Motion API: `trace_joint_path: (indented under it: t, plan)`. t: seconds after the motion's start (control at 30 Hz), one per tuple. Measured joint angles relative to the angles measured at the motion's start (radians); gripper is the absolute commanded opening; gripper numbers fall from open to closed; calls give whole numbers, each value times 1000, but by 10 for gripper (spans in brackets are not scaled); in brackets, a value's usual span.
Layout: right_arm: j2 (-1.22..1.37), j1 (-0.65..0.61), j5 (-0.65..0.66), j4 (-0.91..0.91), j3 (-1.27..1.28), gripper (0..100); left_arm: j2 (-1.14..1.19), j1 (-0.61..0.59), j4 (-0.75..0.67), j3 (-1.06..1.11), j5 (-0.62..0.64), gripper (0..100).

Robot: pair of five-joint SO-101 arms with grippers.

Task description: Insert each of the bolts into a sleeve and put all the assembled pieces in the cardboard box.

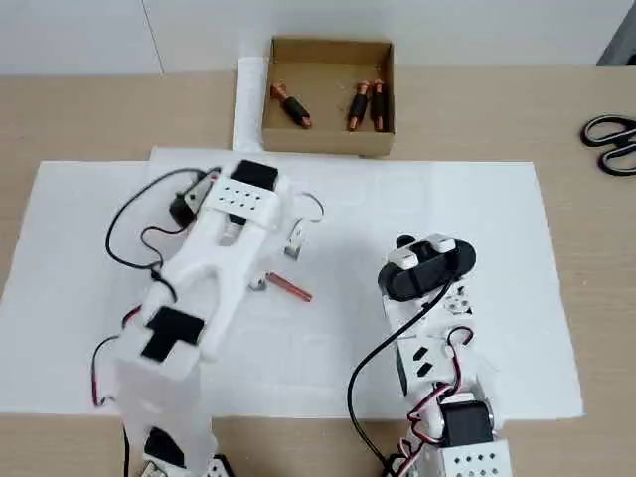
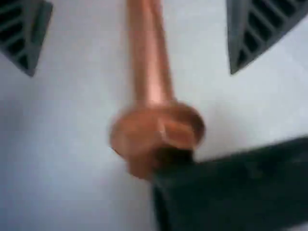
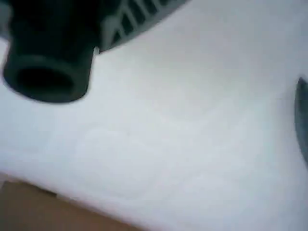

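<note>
ok, left tool (image 2: 132,48) is hanging low over the white sheet (image 1: 477,219) with its jaws spread wide. the copper bolt (image 1: 289,288) lies flat on the sheet between them, shaft running up the gap, flanged head nearest my wrist camera, jaws clear of it on both sides. so the step in hand, as i read it, is the pick. i want to close on the plain shaft just past the head, not on the flange, so it doesn't squirt out sideways. i also want the jaws square across the shaft — in the high view the bolt lies at a slant to the arm, so a small wrist roll first looks worth it. then down until the tips nearly brush the sheet, squeeze slowly, lift straight, leaving enough shaft free beyond the grip to enter a bore. on the other side, the right tool (image 1: 427,266) sits over the right half of the sheet. its own camera has a black sleeve (image 3: 48,62) close up, open mouth towards the lens — i can't tell whether that tool is clamped on it or how wide it stands, so i'd check that before bringing the bolt across. the cardboard box (image 1: 328,142) is at the far side of the desk (image 1: 89,109), just beyond the sheet, with three assembled pieces (image 1: 359,105) lying inside. it's well apart from both arms, so the drop-off will be a long reach.
</note>
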Motion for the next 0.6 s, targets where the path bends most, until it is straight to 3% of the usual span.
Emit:
trace_joint_path:
  t: [0.23, 0.4, 0.6]
  plan:
    - [0, 2, 0, 0, 0, 4, 54, 3, 0, -26, 40, 227]
    - [0, 2, 0, 0, 0, 4, 66, 6, -17, -54, 69, 0]
    - [0, 2, 0, 0, 0, 4, 80, 15, -15, -92, 78, 7]
